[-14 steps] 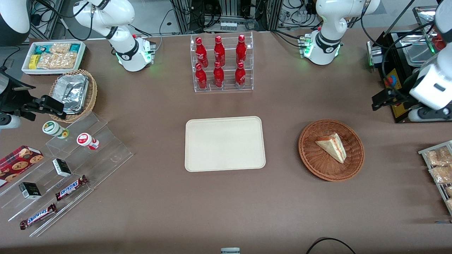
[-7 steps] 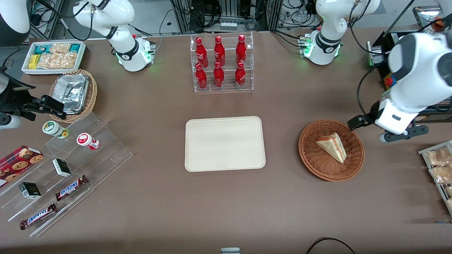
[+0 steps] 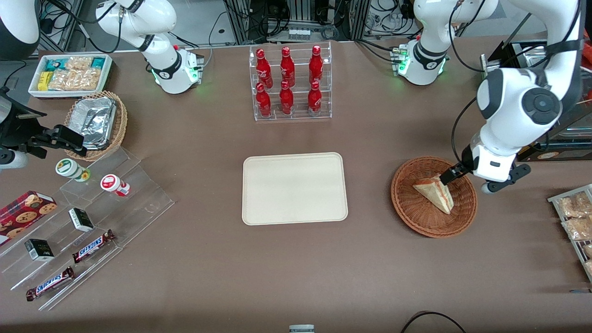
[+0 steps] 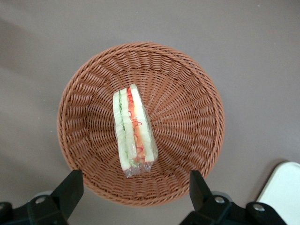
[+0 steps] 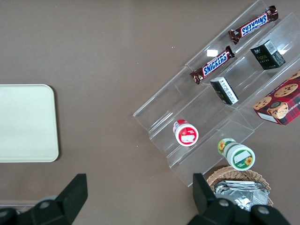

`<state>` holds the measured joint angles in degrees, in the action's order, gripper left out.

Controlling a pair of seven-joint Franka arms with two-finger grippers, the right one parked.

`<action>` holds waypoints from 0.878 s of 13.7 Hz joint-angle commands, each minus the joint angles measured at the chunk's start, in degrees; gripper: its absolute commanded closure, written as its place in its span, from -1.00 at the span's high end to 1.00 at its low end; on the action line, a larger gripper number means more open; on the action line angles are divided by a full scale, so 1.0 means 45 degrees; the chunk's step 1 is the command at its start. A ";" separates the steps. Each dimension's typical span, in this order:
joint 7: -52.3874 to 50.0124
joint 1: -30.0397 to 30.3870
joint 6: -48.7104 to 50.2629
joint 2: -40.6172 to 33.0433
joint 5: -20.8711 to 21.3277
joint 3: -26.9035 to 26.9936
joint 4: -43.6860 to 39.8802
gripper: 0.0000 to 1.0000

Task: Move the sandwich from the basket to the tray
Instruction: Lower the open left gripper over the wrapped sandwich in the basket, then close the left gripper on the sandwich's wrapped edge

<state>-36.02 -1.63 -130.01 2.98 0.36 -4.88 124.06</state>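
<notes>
Tray flat on surface, nothing on it. Basket beside tray, toward working arm's end. Sandwich lies in basket, cut edge up. Tool hovers above basket, over sandwich, fingers spread wide, gripping nothing.

Tray: one. Red bottles: six, in one clear rack, twelve o'clock from tray. Reddish woven basket: one, three o'clock from tray; sandwich inside: one. Gripper: one, over that basket, fingers spread. Snickers bars: two. Small dark boxes: two. Lidded cups: two. Cookie box: one.
</notes>
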 commanded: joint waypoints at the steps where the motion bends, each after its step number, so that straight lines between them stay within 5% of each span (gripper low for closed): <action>1: -0.1172 -0.0047 -0.0892 0.0369 0.0017 0.0031 0.0537 1.00; 12: -0.1606 -0.0067 -0.3059 0.2071 0.0076 0.0050 0.1201 1.00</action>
<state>-41.84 -1.63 -141.21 11.27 0.34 -4.84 129.00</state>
